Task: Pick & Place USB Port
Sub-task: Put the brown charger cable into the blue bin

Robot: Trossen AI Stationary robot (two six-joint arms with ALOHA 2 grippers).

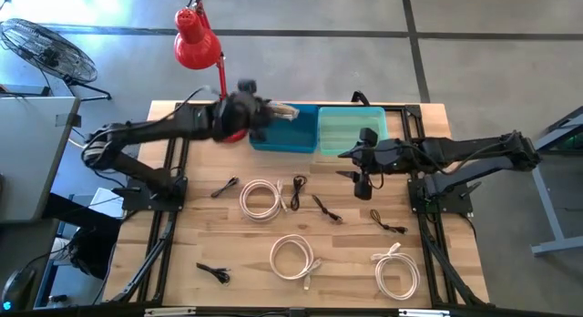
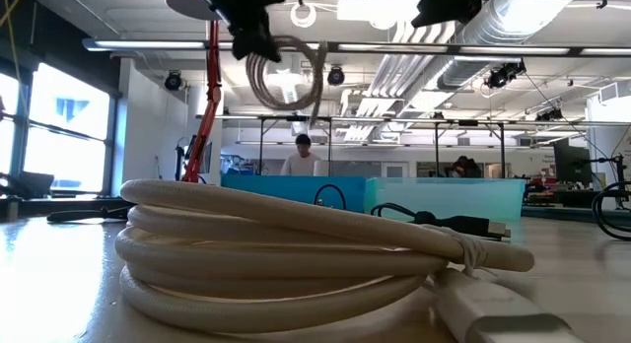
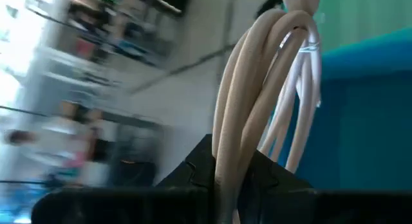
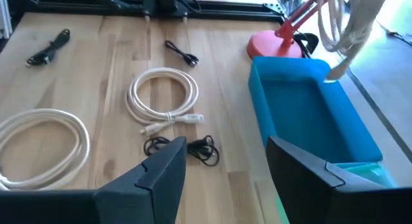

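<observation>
Placing step: left tool (image 3: 228, 176), pinching a coiled white cable (image 3: 270, 89), hangs over the blue bin (image 1: 282, 135) at 12 o'clock; next, lower and release. Right tool (image 4: 225, 169) waits spread.

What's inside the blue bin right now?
In the right wrist view the blue bin looks empty. The left gripper holds a white cable coil above it. The near corner sits hidden behind the right gripper's fingers.

A light wooden table (image 1: 182, 235) carried a blue bin (image 1: 291, 139) and a teal bin (image 1: 346, 130) side by side at its far edge, a red lamp base (image 4: 273, 44), three white cable coils (image 1: 261, 199) and several small black cables (image 1: 212, 273).
</observation>
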